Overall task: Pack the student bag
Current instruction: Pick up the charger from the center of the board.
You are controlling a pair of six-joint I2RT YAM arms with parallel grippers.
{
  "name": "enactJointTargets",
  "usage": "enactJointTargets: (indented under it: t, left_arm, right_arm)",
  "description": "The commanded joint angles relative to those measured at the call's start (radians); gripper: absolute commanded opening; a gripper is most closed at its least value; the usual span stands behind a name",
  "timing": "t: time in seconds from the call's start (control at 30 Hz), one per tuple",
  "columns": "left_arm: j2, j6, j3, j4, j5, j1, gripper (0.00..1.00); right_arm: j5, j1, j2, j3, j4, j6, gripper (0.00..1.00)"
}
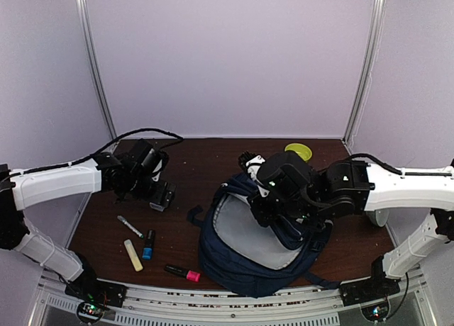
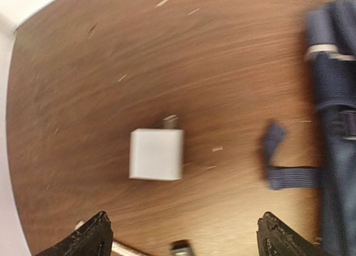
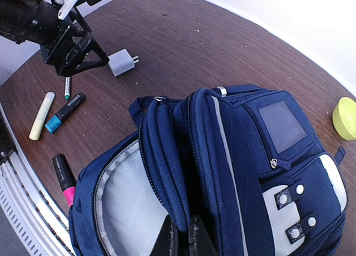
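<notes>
The student bag [image 1: 234, 269] lies at the lower centre of the top view. Its main compartment gapes toward the lower left of the frame and shows grey lining. The right gripper [image 3: 182, 238] appears clenched on the padded rim of that opening. Its fingers are cut off by the bottom edge of the right wrist view, so the bite itself is hard to make out.

The left gripper [image 2: 183, 236] hangs released, jaws spread wide, above the table [image 2: 222, 55]. In the left wrist view, the white charger plug [image 2: 156, 154] lies just above the midpoint between the fingertips. It is close to square, with its prongs pointing to the upper right. The bag's strap and side sit at the right edge of that view, well apart from the plug. The left arm is clearly the nearer one, and the right is occupied, so I judge the plug to be its pickup.

That view is blurred, and in the top view the gripper hides the plug. Whether anything is inside the bag cannot be told.

Near the lower left of the top view lie a yellow highlighter [image 1: 133, 255] and a pink highlighter [image 1: 183, 272].
</notes>
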Motion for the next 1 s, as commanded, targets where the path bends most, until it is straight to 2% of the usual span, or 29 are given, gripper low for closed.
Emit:
enactJointTargets:
  t: [0.0,0.17,0.33,0.43,0.57,0.8,0.87,0.97]
  left_arm:
    - [0.040,-0.032,-0.028,-0.038,-0.036,0.085,0.93]
    - [0.146,0.011,0.034,-0.016,0.031,0.151,0.92]
    - [0.238,0.030,0.057,0.035,0.177,0.229,0.88]
    - [0.279,0.039,0.074,0.047,0.194,0.239,0.86]
    - [0.337,0.053,0.088,0.080,0.247,0.244,0.77]
    - [0.403,0.062,0.106,0.095,0.250,0.242,0.69]
    - [0.410,0.062,0.101,0.098,0.252,0.243,0.64]
    - [0.403,0.063,0.085,0.109,0.257,0.243,0.50]
  right_arm:
    - [0.004,-0.008,-0.007,-0.022,0.065,0.004,0.00]
    - [-0.016,-0.008,-0.015,-0.040,0.058,0.019,0.00]
    - [-0.020,-0.009,-0.031,-0.066,0.060,0.034,0.00]
    - [-0.020,-0.008,-0.031,-0.068,0.056,0.037,0.00]
    - [-0.022,-0.008,-0.022,-0.061,0.055,0.033,0.00]
    - [-0.022,-0.008,-0.012,-0.045,0.042,0.034,0.00]
    - [-0.023,-0.009,-0.010,-0.043,0.042,0.034,0.00]
    - [-0.024,-0.008,0.002,-0.034,0.041,0.034,0.00]
